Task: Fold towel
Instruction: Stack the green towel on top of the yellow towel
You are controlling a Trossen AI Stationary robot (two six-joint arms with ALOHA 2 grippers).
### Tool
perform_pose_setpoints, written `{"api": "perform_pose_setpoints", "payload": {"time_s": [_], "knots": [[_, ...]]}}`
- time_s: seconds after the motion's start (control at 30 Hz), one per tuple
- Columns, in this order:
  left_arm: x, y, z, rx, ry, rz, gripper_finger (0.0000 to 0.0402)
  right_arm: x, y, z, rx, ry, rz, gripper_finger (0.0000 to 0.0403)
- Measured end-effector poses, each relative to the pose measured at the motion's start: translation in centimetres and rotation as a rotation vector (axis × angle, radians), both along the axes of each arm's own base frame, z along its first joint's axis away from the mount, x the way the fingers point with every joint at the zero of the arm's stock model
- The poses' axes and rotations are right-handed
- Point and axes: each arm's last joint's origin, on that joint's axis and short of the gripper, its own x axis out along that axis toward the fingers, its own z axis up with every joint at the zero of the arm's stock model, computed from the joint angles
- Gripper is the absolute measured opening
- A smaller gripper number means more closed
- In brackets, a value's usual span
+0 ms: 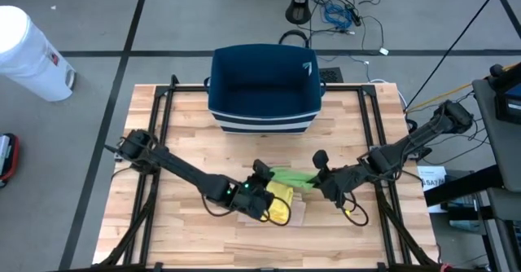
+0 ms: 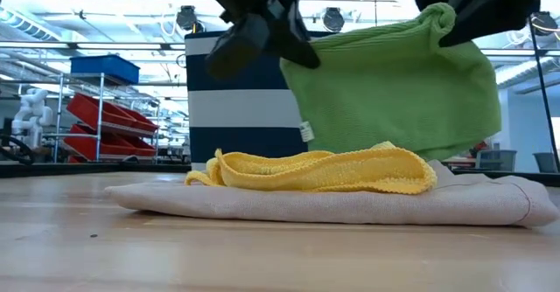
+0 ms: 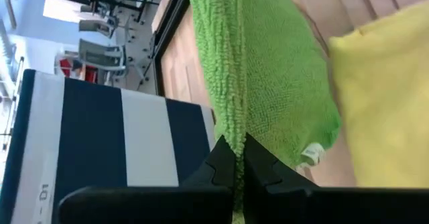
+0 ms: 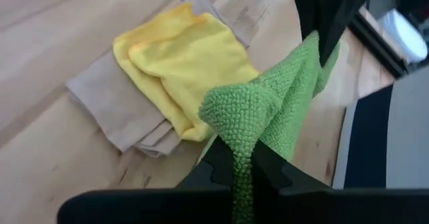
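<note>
A green towel (image 2: 394, 91) hangs spread between my two grippers, above the middle of the table (image 1: 187, 142). My left gripper (image 3: 239, 167) is shut on one upper corner and my right gripper (image 4: 242, 165) on the other. Just in front of it, a folded yellow towel (image 2: 324, 170) lies on top of a folded beige towel (image 2: 350, 206), which lies flat on the table. In the high view the green towel (image 1: 293, 177) shows as a narrow strip between my left gripper (image 1: 260, 177) and my right gripper (image 1: 322, 171). My left gripper pinches the green towel's upper edge (image 3: 231, 133) at one corner between its two fingers, slanting down from the table's left. The cloth hangs below the fingers with its white label (image 3: 310, 153) near that side. My right gripper pinches the opposite upper corner (image 4: 236, 120), bunched into a small lump above the fingers, coming slanting down from the table's right. The towel runs fairly flat across to my left gripper and hangs down; whether its lower edge (image 2: 385, 152) touches the pile, I cannot tell.
A navy bin with white stripes (image 1: 264, 89) stands at the table's far middle, close behind the hanging towel. Black rails (image 1: 163, 109) run along the table's left and right sides. Bare wood lies to the near left (image 1: 179, 223).
</note>
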Motion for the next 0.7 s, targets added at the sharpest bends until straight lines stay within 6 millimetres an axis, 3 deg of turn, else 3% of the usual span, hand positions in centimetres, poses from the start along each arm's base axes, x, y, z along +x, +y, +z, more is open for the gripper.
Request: {"api": "perform_pose_setpoints", "payload": {"time_s": [0.33, 0.7], "knots": [[-1.5, 0.3, -0.7, 0.105, 0.062, 0.127, 0.0002, 2.8, -1.3, -1.1, -0.078, -0.021, 0.053, 0.0009], [-2.6, -0.3, -1.3, 0.027, 0.096, 0.155, 0.0002, 4.4, -2.2, -2.1, -0.064, -0.008, 0.113, 0.0009]]}}
